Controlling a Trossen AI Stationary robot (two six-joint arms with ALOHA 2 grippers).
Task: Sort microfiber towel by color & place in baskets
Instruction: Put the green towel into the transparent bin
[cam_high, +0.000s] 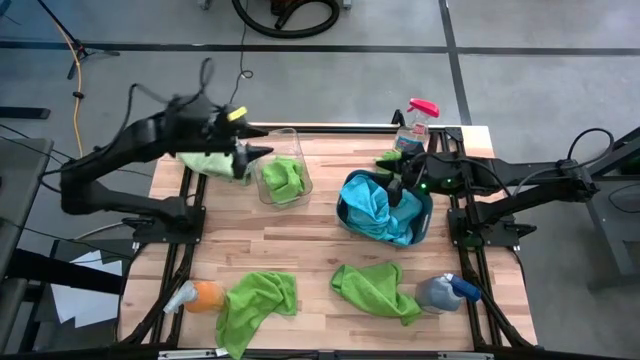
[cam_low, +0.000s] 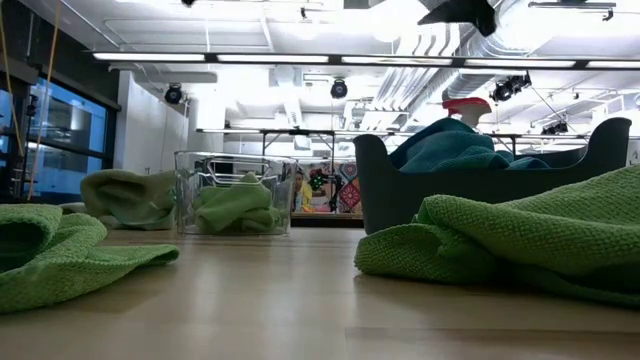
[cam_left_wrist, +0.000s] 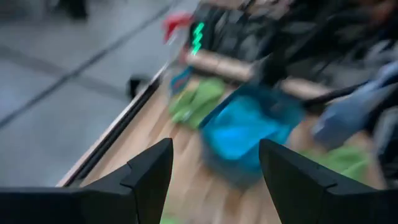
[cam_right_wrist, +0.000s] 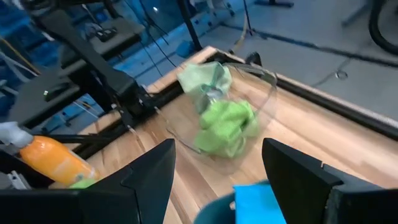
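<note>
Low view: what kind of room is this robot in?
Probably a workshop or lab. Bare pipes and ducts run across the ceiling, long strip lights hang overhead, and work tables stand farther back behind the towels and tubs.

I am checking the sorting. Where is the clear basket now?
In the high view the clear basket stands on the table's far left part, holding a green towel, just beside the open left gripper and left of the teal basket.
</note>
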